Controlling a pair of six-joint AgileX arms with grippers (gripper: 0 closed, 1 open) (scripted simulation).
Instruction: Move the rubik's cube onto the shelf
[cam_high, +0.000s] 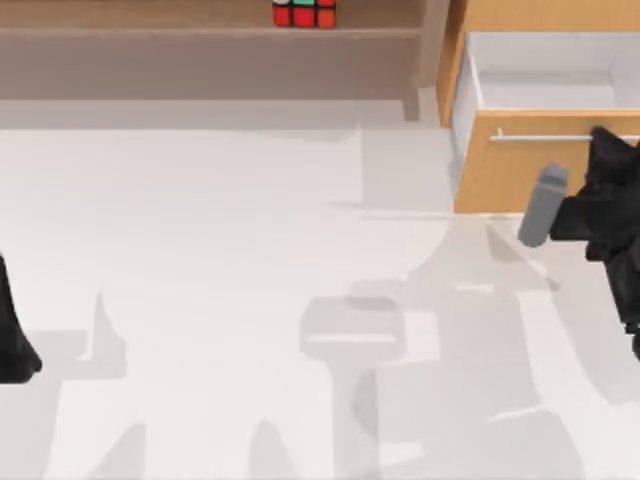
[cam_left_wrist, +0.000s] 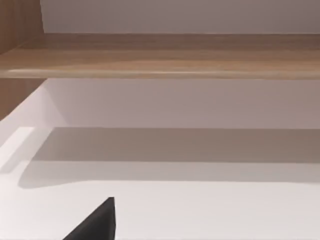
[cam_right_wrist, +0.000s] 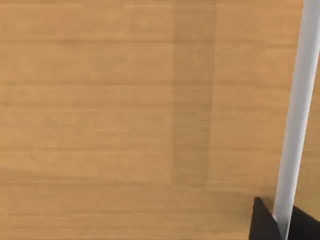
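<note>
The rubik's cube (cam_high: 304, 13) rests on the shelf (cam_high: 150, 30) at 12 o'clock of the top view, so placement appears complete. The right gripper (cam_right_wrist: 280, 220) is at 3 o'clock against the drawer (cam_high: 520, 170), its fingers straddling the handle (cam_right_wrist: 295, 110); whether they are clamped on it cannot be told. The left arm (cam_high: 12, 330) is parked at 9 o'clock. Next move, by judgement: push the drawer shut.
</note>
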